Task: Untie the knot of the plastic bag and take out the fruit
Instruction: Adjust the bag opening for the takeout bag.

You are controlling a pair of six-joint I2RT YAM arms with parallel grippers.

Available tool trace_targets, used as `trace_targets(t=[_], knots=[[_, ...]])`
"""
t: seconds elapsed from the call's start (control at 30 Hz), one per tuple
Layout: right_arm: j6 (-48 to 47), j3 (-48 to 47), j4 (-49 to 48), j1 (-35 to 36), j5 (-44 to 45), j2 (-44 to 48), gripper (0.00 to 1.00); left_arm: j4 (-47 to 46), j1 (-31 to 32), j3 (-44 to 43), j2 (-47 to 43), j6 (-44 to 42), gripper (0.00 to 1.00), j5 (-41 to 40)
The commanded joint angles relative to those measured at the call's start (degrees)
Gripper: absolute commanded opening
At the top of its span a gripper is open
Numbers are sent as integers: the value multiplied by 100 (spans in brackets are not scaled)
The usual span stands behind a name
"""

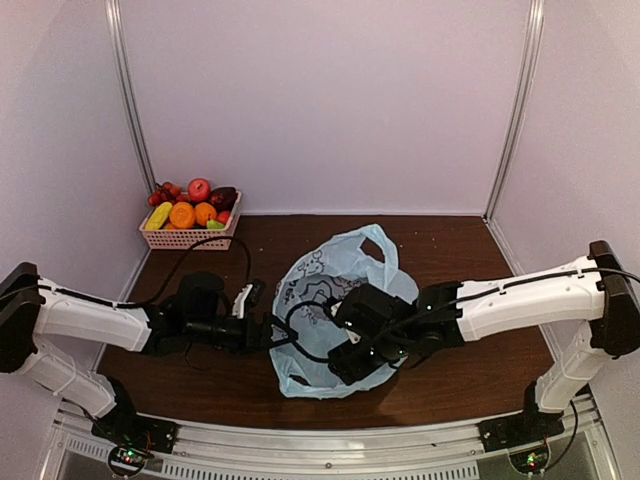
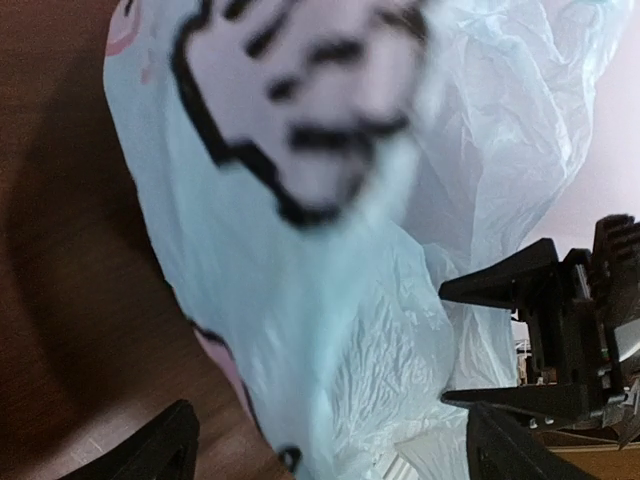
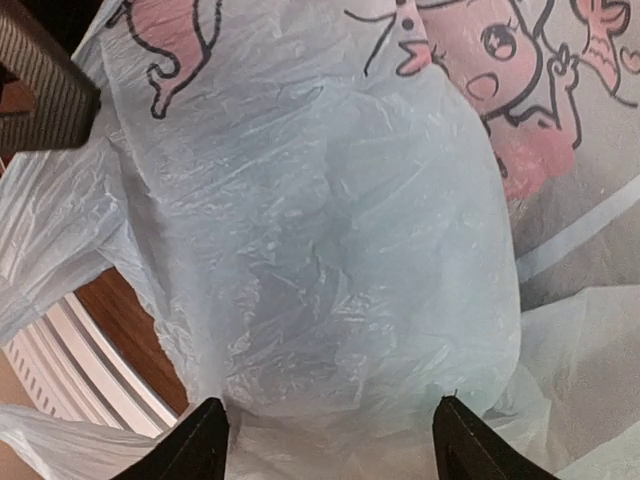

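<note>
Seeing the plastic bag (image 1: 310,290) slumping on the table (image 1: 466,351): thin, light, slippery film (crumpling at any touch). Flanking it with left gripper (image 2: 335,425) and right gripper (image 3: 330,405), both spread, clasping nothing. Judging the handle loop (image 1: 383,235) the safest pinch.

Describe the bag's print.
Black-outlined pink cartoon characters on the light blue plastic bag; best in right wrist view.

text: none legible — plastic bag (image 1: 330,300) | print: cartoon drawings only — no lettering
</note>
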State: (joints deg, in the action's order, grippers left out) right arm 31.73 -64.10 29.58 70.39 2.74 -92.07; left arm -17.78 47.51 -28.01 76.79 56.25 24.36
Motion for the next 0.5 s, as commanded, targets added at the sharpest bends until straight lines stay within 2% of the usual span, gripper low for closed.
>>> trace_targets(t=[0.0,0.07,0.13,0.23,0.33,0.4,0.47], knots=[[398,305,-339,233,-116,118,71,-868,94,35,397,174,94,99],[418,325,-340,296,-125,76,71,-948,109,-3,559,163,90,158],[431,344,-341,303,-106,63,71,-956,146,-51,695,95,81,207],[432,269,-225,306,95,163,72,-920,196,-52,828,-30,57,215],[389,76,-86,288,377,345,77,-820,243,-34,880,-255,35,121],[392,-72,10,225,524,429,81,-729,283,-38,874,-403,16,37],[454,-221,120,125,680,476,84,-563,358,-65,860,-664,1,-115]])
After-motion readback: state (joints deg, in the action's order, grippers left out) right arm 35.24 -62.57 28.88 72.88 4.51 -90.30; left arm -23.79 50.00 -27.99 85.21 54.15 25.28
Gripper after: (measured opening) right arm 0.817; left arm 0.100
